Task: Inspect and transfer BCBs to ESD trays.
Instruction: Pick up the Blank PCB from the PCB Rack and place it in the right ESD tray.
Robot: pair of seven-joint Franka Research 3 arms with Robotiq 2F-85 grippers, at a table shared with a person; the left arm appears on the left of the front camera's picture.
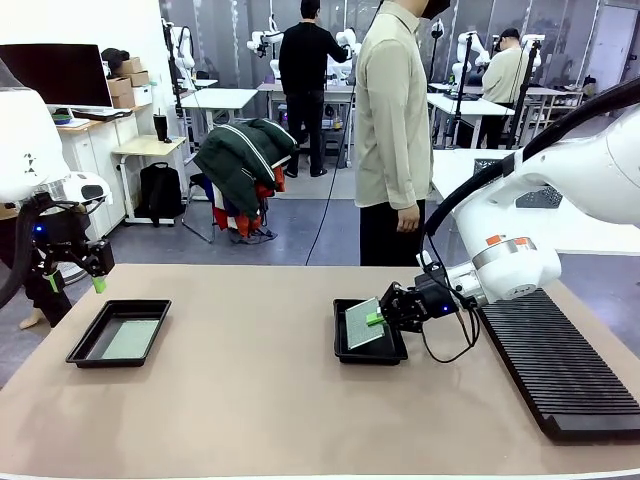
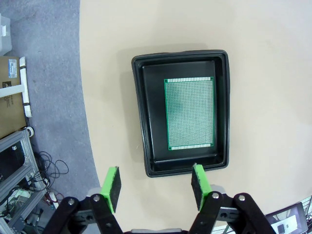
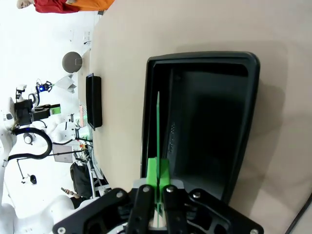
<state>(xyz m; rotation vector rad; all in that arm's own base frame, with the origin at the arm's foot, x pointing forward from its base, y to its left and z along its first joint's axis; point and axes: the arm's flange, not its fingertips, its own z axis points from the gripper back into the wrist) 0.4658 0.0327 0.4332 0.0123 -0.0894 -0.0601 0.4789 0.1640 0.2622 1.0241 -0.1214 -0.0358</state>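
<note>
A green BCB (image 1: 363,322) is held tilted over the right black ESD tray (image 1: 352,352), with my right gripper (image 1: 376,319) shut on its edge. In the right wrist view the BCB (image 3: 158,126) shows edge-on above the tray (image 3: 243,122), between the green pads (image 3: 158,174). The left ESD tray (image 1: 88,350) holds another BCB (image 1: 130,339) lying flat. My left gripper (image 1: 74,281) hangs open above and left of it. From the left wrist, the board (image 2: 190,113) lies inside the tray (image 2: 139,117), with the open gripper (image 2: 156,184) above the tray's near rim.
A long black ribbed rack (image 1: 565,365) lies at the table's right. A person in a pale shirt (image 1: 392,120) stands at the far side. The table's edge and grey floor (image 2: 44,97) lie close to the left tray.
</note>
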